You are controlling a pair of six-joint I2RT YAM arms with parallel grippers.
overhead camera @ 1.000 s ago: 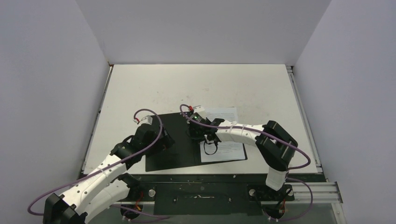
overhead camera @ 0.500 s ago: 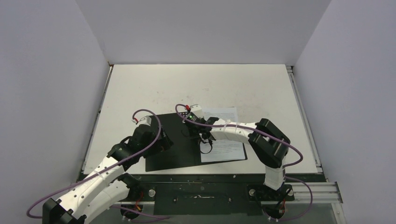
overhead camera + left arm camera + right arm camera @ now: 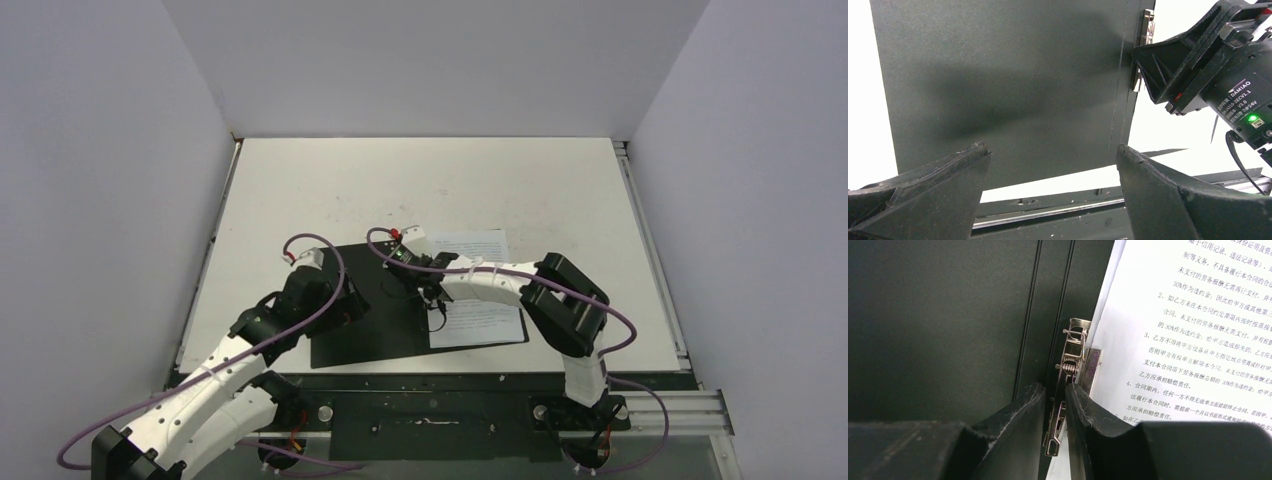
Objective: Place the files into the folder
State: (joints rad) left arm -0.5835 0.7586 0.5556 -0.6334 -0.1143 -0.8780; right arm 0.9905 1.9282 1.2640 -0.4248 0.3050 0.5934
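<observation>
With your right hand clenched on the springy metal clip of the folder and left hand released, squeeze the clip.

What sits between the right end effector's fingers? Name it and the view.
The metal spine clip of the folder: its lever runs into the narrow gap between the right end effector's fingers, beside the files. The right wrist view shows it.
</observation>
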